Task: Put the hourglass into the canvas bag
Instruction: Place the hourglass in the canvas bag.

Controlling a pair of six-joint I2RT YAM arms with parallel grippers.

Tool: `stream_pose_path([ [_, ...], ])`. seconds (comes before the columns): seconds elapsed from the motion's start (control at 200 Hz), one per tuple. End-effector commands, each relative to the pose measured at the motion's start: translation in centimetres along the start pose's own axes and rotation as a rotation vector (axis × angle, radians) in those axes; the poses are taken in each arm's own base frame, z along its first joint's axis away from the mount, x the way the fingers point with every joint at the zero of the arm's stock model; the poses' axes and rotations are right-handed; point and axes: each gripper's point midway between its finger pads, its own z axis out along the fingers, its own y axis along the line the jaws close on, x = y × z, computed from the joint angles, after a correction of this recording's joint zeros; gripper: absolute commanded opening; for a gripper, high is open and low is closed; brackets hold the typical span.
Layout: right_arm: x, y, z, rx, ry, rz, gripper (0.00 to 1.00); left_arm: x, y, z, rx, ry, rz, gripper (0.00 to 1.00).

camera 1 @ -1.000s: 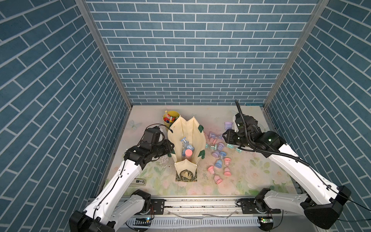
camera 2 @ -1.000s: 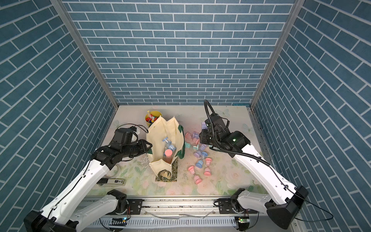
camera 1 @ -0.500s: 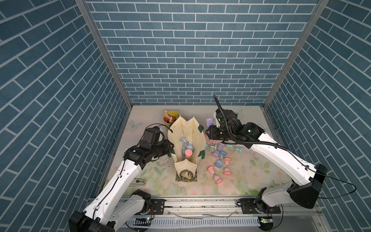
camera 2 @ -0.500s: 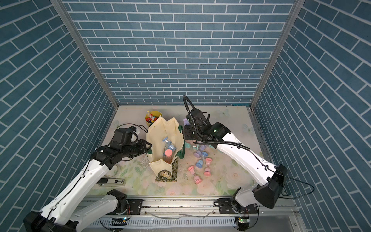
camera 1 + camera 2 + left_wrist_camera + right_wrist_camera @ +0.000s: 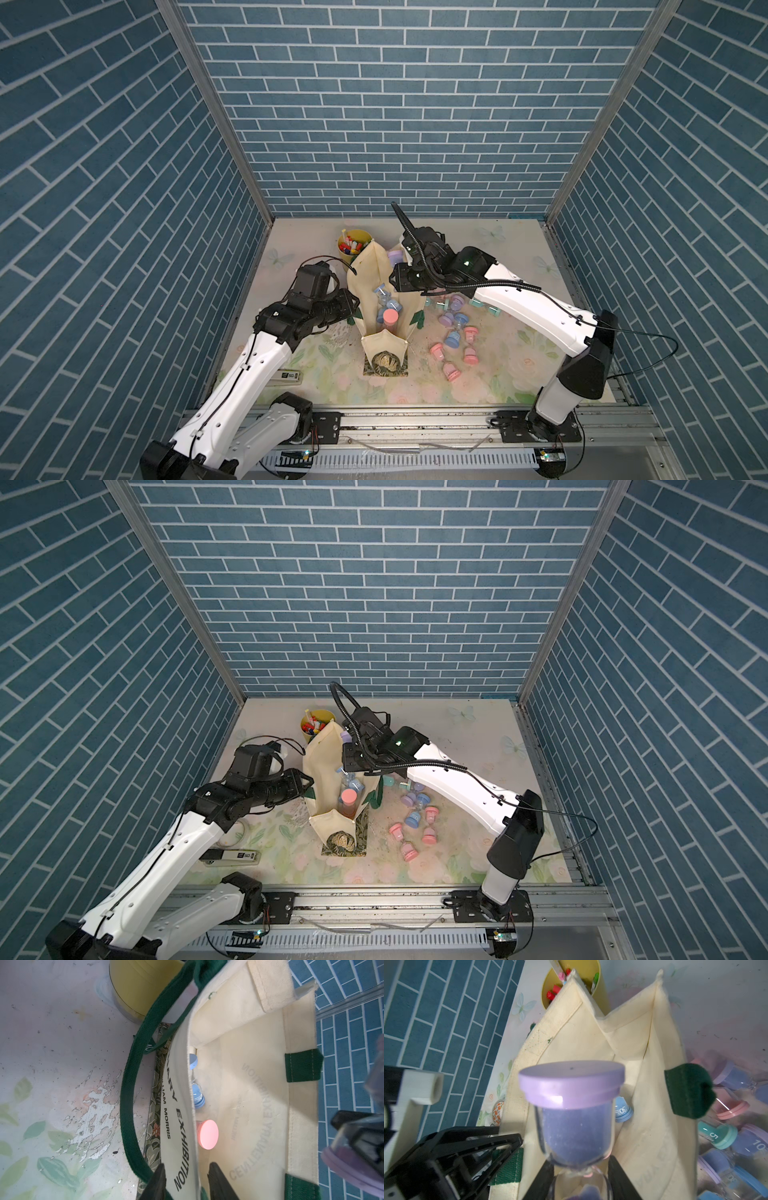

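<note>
Grip check first: your right end effector (image 5: 579,1169) is clamped tight on the narrow waist of the purple hourglass (image 5: 572,1105). One bulb pokes out past the fingers, so I'd guess it drops clean once you let go. It hangs over the far end of the canvas bag (image 5: 374,286), above the rim and not inside yet.

Your left end effector (image 5: 185,1167) straddles the printed wall near the rim with the jaws narrow. Looks to me like it's pinching the cloth to hold the mouth spread, which makes sense, since a floppy tote would probably fold shut otherwise. A pink hourglass (image 5: 390,318) and a blue hourglass (image 5: 381,293) already lie inside, so aim for the free space beside them.

Surface-wise, the bench (image 5: 498,374) has a pale floral print, scuffed and gritty in the left wrist view. Loose hourglasses (image 5: 453,332) lie scattered on your right arm's side of the bag. A yellow cup of markers (image 5: 353,245) sits just behind the bag's far corner. Blue brick-pattern walls (image 5: 395,124) box in three sides, and a metal rail (image 5: 415,419) runs along the front.
</note>
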Motion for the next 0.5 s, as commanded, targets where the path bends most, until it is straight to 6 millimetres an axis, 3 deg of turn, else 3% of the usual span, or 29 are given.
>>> stream_pose_path([
  [0.0,0.2,0.4,1.3,0.0,0.034,0.014,0.0,-0.8,-0.8,-0.5,0.018,-0.013,0.009,0.38],
  [0.495,4.0,-2.3,8.5,0.114,0.212,0.06,0.0,-0.1,-0.4,0.3,0.019,0.011,-0.004,0.36],
])
